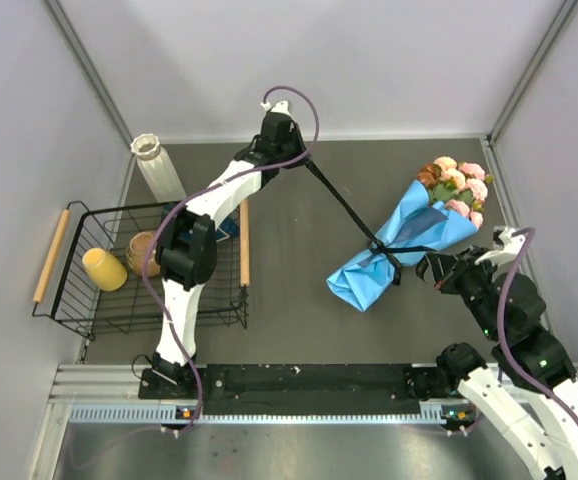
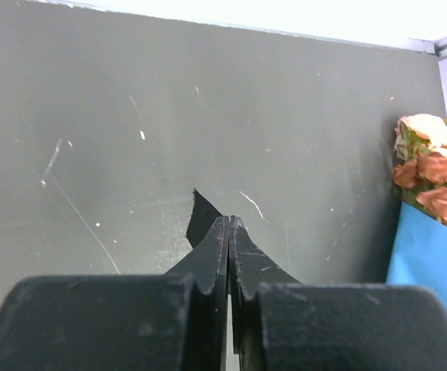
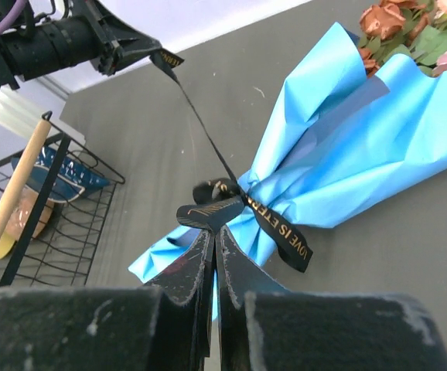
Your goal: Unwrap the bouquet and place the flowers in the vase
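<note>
The left gripper (image 2: 230, 226) pinches the ribbon (image 1: 344, 200) end, stretched taut. The right gripper (image 3: 214, 229) clamps the ribbon's other end.

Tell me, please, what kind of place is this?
Probably a robot test cell in a lab, not a home or shop. Plain grey walls box in a dark table, two arms are bolted to a rail at its near edge, and a bouquet, vase and basket sit there as props.
</note>
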Controlling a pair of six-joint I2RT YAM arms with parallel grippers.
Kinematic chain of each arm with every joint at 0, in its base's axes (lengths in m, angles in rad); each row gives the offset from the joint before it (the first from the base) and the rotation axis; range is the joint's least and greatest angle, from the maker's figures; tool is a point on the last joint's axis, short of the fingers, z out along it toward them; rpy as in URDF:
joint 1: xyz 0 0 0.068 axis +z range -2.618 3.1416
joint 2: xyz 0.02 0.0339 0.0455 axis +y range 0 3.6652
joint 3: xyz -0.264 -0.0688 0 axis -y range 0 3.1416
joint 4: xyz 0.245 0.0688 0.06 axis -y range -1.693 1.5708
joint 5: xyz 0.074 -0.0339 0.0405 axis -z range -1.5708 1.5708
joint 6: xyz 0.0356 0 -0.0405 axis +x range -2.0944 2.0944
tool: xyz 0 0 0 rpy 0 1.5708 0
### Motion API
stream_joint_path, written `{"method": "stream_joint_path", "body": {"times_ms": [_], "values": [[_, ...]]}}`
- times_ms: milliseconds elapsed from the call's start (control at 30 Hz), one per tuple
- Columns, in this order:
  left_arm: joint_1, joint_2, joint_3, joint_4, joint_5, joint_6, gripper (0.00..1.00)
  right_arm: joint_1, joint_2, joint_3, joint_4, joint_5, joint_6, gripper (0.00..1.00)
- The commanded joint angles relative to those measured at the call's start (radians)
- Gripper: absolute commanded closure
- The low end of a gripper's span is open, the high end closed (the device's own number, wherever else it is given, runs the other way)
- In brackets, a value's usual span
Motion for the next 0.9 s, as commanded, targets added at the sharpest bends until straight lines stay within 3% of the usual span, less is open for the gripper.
{"method": "stream_joint_path", "body": {"times_ms": [0,567,867], "values": [[0.03,-0.004,0.044,0.022,-0.066,0.05,1.0,-0.002,-0.057,0.015,-0.001,0.086,-0.017,1.0],[0.116,0.054,0.15,0.069,-0.155,0.128,1.0,-0.004,-0.094,0.055,-0.016,0.119,-0.074,1.0],[0.139,0.083,0.174,0.089,-0.175,0.145,1.0,-0.004,-0.142,0.162,-0.024,0.202,-0.125,1.0]]}}
